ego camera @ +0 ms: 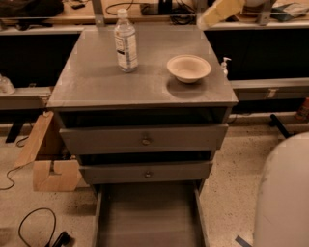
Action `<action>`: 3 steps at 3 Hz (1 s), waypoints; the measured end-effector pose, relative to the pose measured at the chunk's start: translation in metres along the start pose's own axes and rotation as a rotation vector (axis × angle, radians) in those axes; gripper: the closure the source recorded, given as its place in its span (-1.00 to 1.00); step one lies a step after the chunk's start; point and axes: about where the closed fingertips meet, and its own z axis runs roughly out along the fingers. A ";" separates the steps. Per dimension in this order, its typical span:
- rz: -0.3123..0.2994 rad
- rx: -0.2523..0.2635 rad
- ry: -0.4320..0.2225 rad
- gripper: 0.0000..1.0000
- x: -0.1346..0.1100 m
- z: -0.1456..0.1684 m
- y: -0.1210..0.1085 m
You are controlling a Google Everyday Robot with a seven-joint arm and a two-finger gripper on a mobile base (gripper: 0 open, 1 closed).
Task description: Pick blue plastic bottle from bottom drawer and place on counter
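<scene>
Your blue plastic bottle (126,41) is standing upright on the table (96,82), placed as the task asks, the bottom drawer (149,217) is lying open below, and your gripper (210,17) is hovering above the back right corner, spread or pressed together I cannot tell.

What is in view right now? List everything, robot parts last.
blue plastic bottle: one, clear, white cap, upright on counter rear left
counter: one, grey, cabinet top
bowl: one, cream, on counter, right of bottle
pump dispenser: one, white, beyond counter's right edge
knobbed drawers: two, grey, under counter
bottom drawer: one, grey, pulled out, lowest
cardboard: one piece, tan, floor left
cable: one, black, floor lower left
robot body: one, white, lower right
gripper: one, tan, top edge, behind bowl, apart from bottle
</scene>
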 end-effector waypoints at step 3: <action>-0.007 0.465 0.199 -1.00 -0.013 -0.154 0.005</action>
